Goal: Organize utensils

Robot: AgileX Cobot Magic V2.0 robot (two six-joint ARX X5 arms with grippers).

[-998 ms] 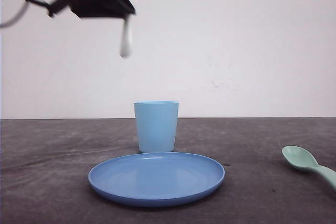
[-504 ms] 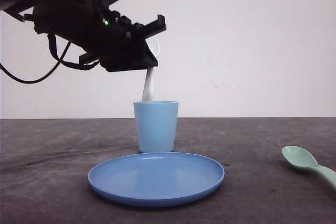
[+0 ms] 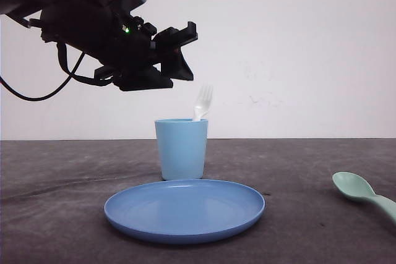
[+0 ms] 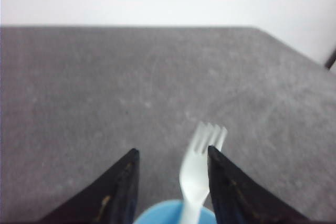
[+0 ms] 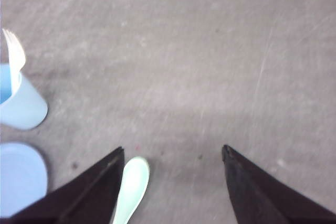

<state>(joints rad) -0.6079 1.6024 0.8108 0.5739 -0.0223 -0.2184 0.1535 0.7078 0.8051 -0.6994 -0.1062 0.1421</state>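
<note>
A dark grey tabletop runs back to a plain white wall; that is all the room I get. On it a light blue cup stands upright just behind a round blue plate, and the white fork stands in the cup, handle down, tines up and leaning toward the right side of the rim; I judge that half of the job done. My left gripper hangs above the cup and a little to its left, jaws spread wide with nothing between them; in the left wrist view the fork rises between the two fingertips, seemingly free of both, though I cannot be sure about the one it crosses. The mint-green spoon lies flat on the table well to the right of the plate, bowl toward the cup; the right wrist view shows it just beside one finger of my right gripper, which is also spread wide and empty above the table.

What worries me: if I lift the left arm sideways, a finger could catch the tines and tip the light cup; I would rise straight. On the spoon, a thin flat handle on a hard surface may slip or flick away if the fingers close off-centre; and dropping it into the cup could knock the leaning fork out.
</note>
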